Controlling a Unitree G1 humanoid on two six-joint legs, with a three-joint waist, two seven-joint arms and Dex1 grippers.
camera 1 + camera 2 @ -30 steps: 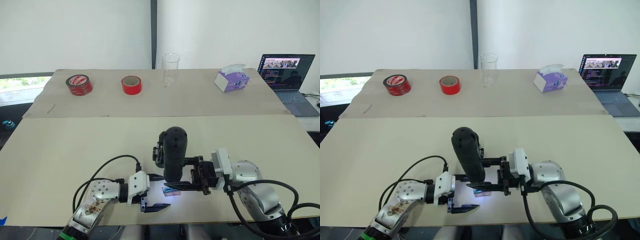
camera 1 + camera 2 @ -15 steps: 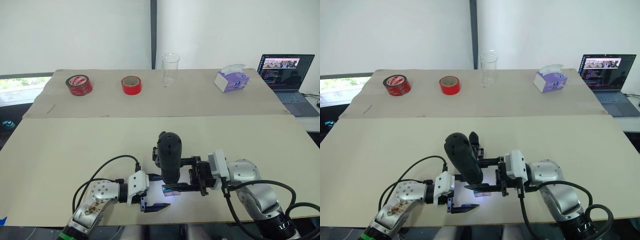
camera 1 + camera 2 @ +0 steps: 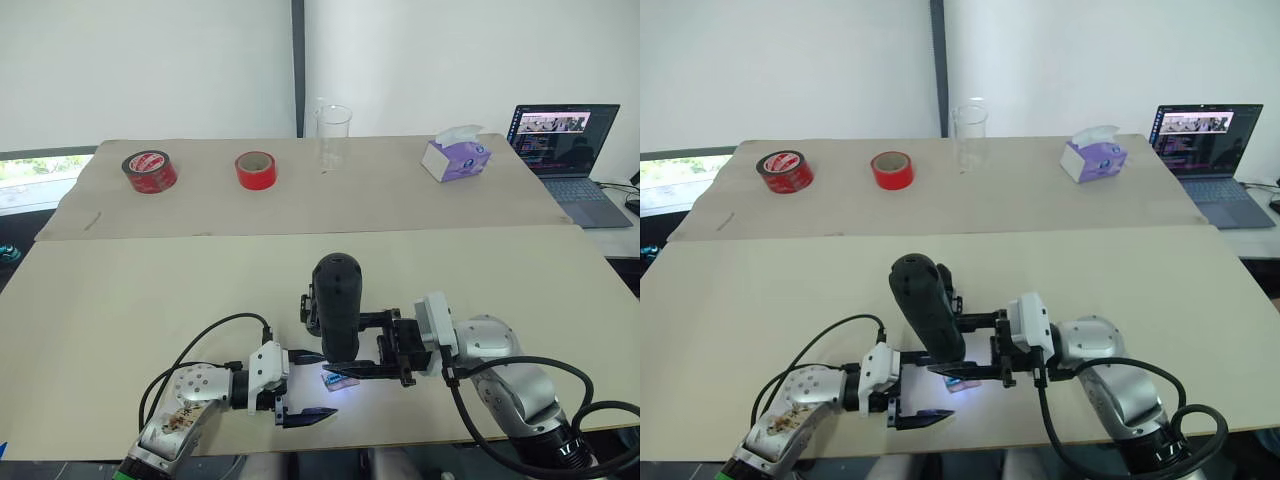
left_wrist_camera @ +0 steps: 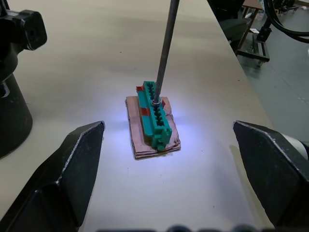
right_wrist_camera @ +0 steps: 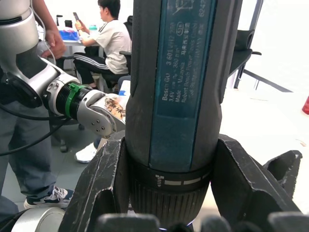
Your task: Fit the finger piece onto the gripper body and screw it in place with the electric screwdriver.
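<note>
— Where is the electric screwdriver?

— Upright near the front of the worktop, with the right gripper reaching in from the right. Its jaws are clamped on the lower barrel, one on each side.

— And the tip?

— The thin metal bit points down onto a small green block lying on a brown card, lit white by the tool's light.

— The left gripper?

— Low on the worktop, jaws wide apart and holding nothing. One finger lies on each side of the card, apart from it. The nearer finger sits close to the worktop's front edge, so little room is left there.

— The gripper body?

— Just left of the screwdriver, in plain view. They do not touch.

— Open room?

— Bare worktop spreads far to the left, right and back.

— What else is around?

— On the rear table, well apart: two red tape rolls, a clear beaker, a tissue box and an open laptop. The right wrist view shows a seated person beyond the worktop
</note>
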